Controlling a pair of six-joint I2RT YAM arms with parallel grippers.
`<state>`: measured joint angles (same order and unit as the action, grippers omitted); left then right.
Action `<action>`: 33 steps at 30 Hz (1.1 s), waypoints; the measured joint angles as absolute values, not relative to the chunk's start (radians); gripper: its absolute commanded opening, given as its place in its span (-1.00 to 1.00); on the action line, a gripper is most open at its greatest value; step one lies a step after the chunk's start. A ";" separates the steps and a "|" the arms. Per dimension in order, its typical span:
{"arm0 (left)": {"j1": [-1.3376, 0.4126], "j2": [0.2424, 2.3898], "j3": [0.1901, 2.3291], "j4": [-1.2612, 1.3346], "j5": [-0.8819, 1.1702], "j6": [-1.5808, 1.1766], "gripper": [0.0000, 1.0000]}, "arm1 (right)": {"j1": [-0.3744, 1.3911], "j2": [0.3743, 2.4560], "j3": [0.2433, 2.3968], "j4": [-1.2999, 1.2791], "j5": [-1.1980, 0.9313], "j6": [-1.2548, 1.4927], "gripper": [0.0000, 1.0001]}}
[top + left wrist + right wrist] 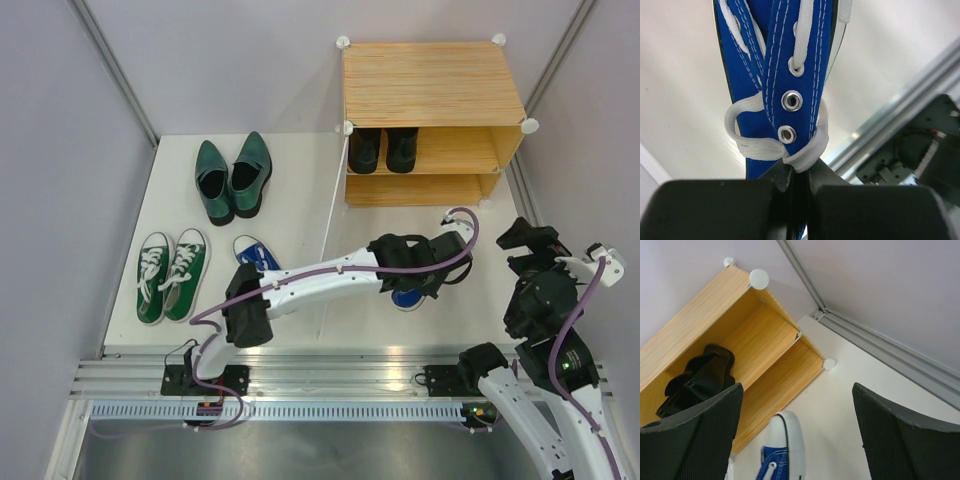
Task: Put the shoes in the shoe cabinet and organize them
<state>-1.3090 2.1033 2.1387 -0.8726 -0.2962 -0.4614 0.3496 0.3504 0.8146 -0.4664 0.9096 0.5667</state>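
One blue sneaker (790,60) is in my left gripper (800,176). The jaws are pinched together on the eyelet strip and a loop of white lace, at the ankle end of the lacing. The shoe's long axis runs straight away from the jaws, toe at the far end. In the right wrist view its white toe cap points at the open front of the shoe cabinet (432,85), lower level, near it but not yet inside. I can't tell if the sole touches the table (300,320) or hangs free. My read on the coming move: let go of the shoe, leaving it on the table in front of the cabinet. The grip is on soft canvas and lace, so I expect some swing or yaw. My left arm is the nearer one, reaching across to the cabinet side. My right gripper (797,387) sits off to the right, jaws wide apart with nothing between them, looking at the same opening. The upper level holds the black dress shoes (383,150), in its left half. The second blue sneaker (256,252) lies on the table beside my left arm, partly hidden. The green canvas sneakers (172,275) and dark green pointed shoes (233,177) are on the left, well apart from the cabinet. Writing: none readable, no brand or label in any view.
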 measured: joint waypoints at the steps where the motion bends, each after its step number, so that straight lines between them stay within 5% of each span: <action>1: -1.298 2.131 2.137 -0.878 -0.295 -0.479 -0.95 | 0.350 0.353 0.812 -0.467 0.900 0.572 0.84; 5: -1.232 2.208 2.136 -0.891 -0.290 -0.548 -0.87 | 0.350 0.389 0.799 -0.472 0.831 0.582 0.84; 11: -1.118 2.259 2.136 -0.884 -0.334 -0.607 0.19 | 0.350 0.465 0.769 -0.480 0.729 0.595 0.85; 14: -1.108 2.270 2.136 -0.880 -0.343 -0.617 0.39 | 0.350 0.477 0.755 -0.486 0.701 0.602 0.85; 25: -1.140 2.251 2.106 -0.860 -0.267 -0.578 0.59 | 0.350 0.475 0.722 -0.490 0.642 0.640 0.90; 33: -1.140 1.959 2.094 -0.801 -0.208 -0.456 0.93 | 0.350 0.471 0.722 -0.511 0.643 0.667 0.92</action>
<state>-1.1404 1.9591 2.0945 -0.8009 -0.2077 -0.4561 0.3496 0.4709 0.7219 -0.5110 0.6426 0.6674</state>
